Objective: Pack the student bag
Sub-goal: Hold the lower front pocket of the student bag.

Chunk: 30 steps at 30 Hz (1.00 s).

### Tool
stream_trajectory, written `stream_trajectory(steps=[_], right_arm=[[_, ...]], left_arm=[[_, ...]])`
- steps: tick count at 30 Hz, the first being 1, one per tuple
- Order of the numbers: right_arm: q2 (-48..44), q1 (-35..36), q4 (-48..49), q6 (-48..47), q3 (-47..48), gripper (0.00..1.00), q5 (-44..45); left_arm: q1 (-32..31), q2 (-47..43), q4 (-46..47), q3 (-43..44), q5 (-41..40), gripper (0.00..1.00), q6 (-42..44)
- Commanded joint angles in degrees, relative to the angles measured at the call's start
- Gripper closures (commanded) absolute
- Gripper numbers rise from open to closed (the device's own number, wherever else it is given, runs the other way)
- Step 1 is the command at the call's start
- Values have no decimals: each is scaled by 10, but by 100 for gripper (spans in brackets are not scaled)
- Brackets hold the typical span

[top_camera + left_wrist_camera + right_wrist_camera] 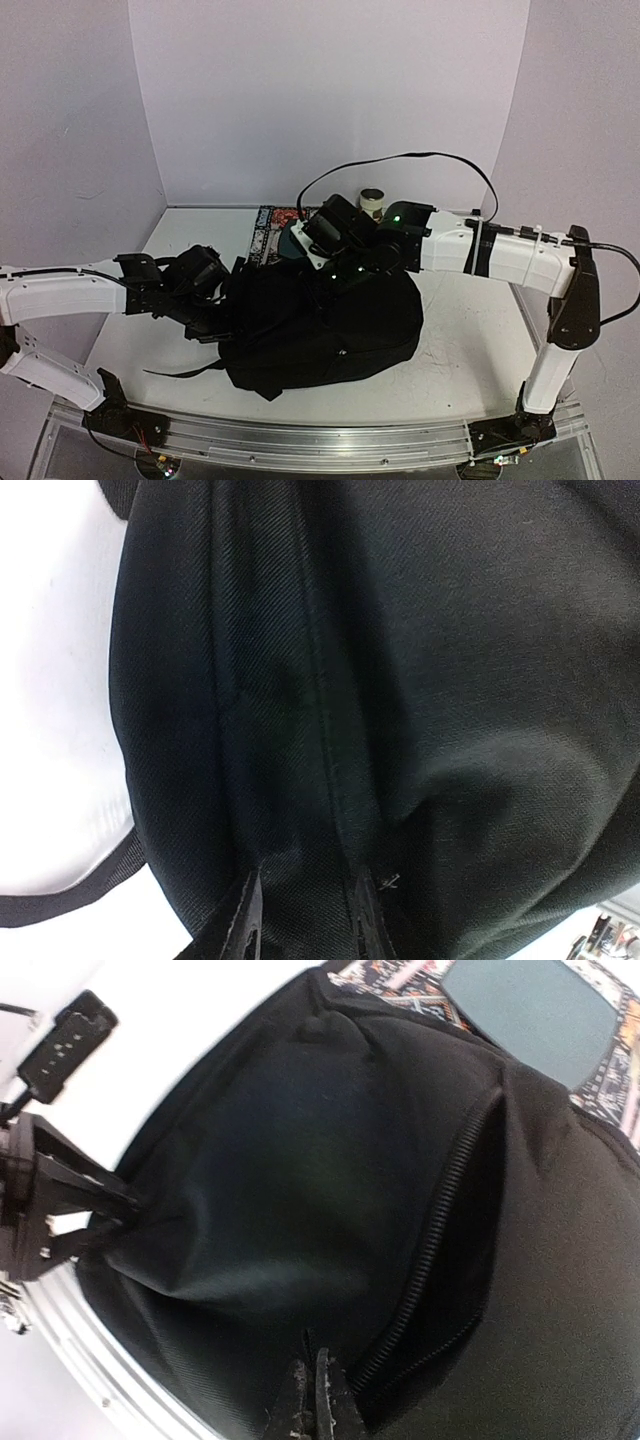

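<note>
1. The mat [268, 232] beyond the right claw [315, 1360] has a busy orange, black and white print. Any lettering on it is too blurred to read.
2. The left claw [305, 900] pinches a ridge of the bag [330, 330]. One finger sits on each side of the fold, and the right wrist view shows the cloth drawn taut toward it.
3. The right claw is closed, fingertips together, at the rim of the bag's mouth. Whether anything is caught between the tips cannot be told.
4. The zipper [450, 1200] runs just right of the right claw, up along the edge of the open mouth. The dark inside of the bag lies ahead of that claw and to its right.
5. The bag lies mid-table between the two claws, the left claw at its left edge and the right claw at its far edge.
6. A strap [70, 900] trails over the table [470, 330] left of the left claw.
7. White table shows right of the bag under the right arm, and left of the left claw. The bag's near edge lies near the metal rail [330, 445].
8. A teal piece [530, 1015] rests on the mat past the right claw. A tin [372, 202] stands farther back, near the wall [330, 90].
9. The walls are pale lilac. A black cable [420, 155] arcs above the right arm.
</note>
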Motion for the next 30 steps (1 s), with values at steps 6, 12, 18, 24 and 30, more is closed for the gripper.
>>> stream_trajectory(steps=[6,12,18,24,30], right_arm=[[-5,-2,64,16,3,100,-54],[-9,-2,76,32,-14,100,-60],[-19,-3,89,52,-31,100,-42],[-25,-10,102,68,-41,100,-54],[-31,-16,107,75,-45,100,-71]], left_arm=[[-27,-27,28,118,-27,60,72],[-87,-8,123,102,-40,59,85],[-97,-31,275,5,-48,58,92],[-125,-17,357,-25,-47,54,178],[-171,6,428,-47,-66,52,244]])
